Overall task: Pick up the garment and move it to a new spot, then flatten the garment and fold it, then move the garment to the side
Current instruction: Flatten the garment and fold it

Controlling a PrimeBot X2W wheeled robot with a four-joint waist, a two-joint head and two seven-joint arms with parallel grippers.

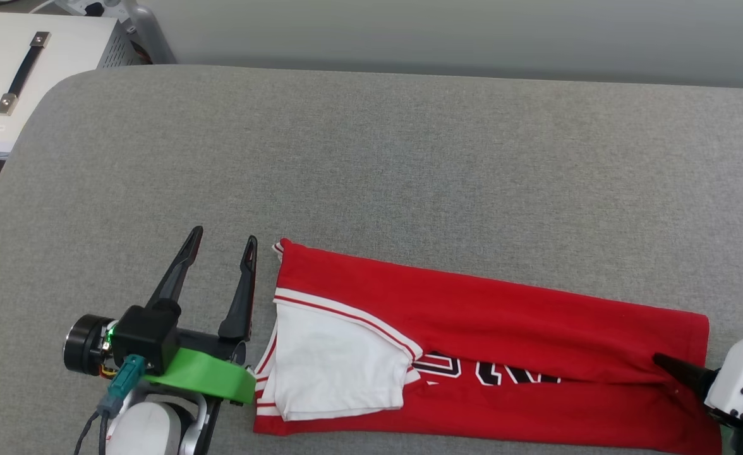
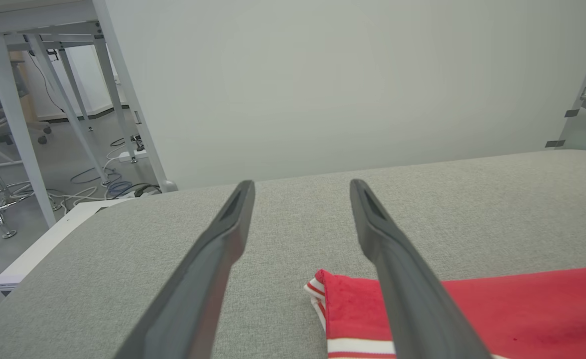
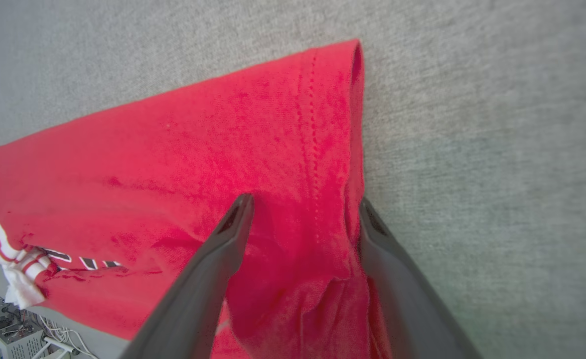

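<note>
On nubby grey surface (image 1: 409,158) — thin red garment (image 1: 504,309) folded long; left gripper (image 1: 225,236) splayed beside, right gripper (image 3: 305,199) splayed astride hem.

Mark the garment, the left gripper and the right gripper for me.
garment (image 1: 504,316), head view, red body above the print.
left gripper (image 1: 225,235), head view, midway between fingertips.
right gripper (image 3: 305,199), right wrist view, midway between fingertips.
</note>
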